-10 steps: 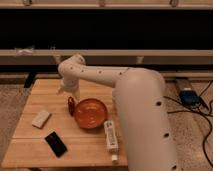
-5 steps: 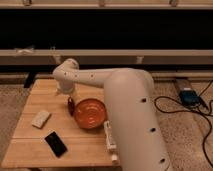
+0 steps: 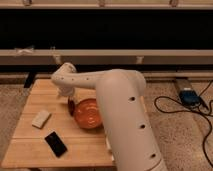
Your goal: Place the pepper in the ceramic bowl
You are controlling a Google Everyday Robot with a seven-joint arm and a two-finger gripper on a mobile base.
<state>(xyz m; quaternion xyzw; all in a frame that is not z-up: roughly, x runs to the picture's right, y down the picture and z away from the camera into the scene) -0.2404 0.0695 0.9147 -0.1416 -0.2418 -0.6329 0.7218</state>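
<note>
Camera view: gripper [image 3: 69,101] at the left rim of the round glossy orange ceramic bowl [image 3: 91,115], mid-bench; it is open and empty. The small dark red pepper [image 3: 71,107] is still on the table at the bowl's left rim.

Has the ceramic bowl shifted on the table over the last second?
No. The ceramic bowl keeps its place relative to the black device and the white block; the gripper sits at its rim on the white block's side.

On my table [image 3: 30,150]: ceramic bowl [image 3: 89,116] centre, white block [image 3: 41,118] by the left edge, black phone [image 3: 56,144] front-left; end effector [image 3: 69,101] beside the bowl.
</note>
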